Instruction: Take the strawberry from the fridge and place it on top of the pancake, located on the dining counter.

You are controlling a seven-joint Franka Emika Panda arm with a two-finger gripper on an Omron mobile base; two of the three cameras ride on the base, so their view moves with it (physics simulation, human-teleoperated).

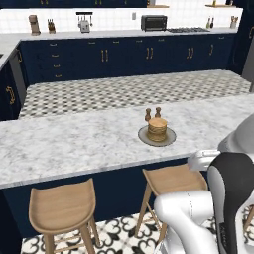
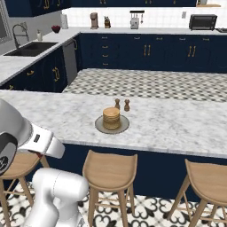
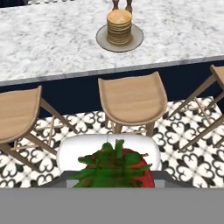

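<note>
Patterned floor tiles and wooden stools lie below the hand, with the dining counter [image 3: 52, 43] beyond. We find the gripper [image 3: 114, 186] closed on the strawberry [image 3: 116, 168]: in the hand view the red berry with its green leafy cap sits right at the bottom edge where the fingertips belong, though the tips themselves are hidden behind it. In the right base view a small red speck shows under the white hand, consistent with the held berry.

Outward from the hand, one stool [image 3: 132, 98] stands directly ahead, and past it the counter edge. The pancake [image 3: 119, 26] sits on its plate [image 3: 133, 41] near that edge, with two small brown shakers [image 3: 121, 4] just behind.

We judge the carry to be under way, with the placement not yet done. To do it well, we would raise the hand clear of the stool and counter edge, centre it over the stack, lower until the berry nearly touches the top, then release. Dropping from height risks a roll-off; overshooting risks the shakers.
</note>
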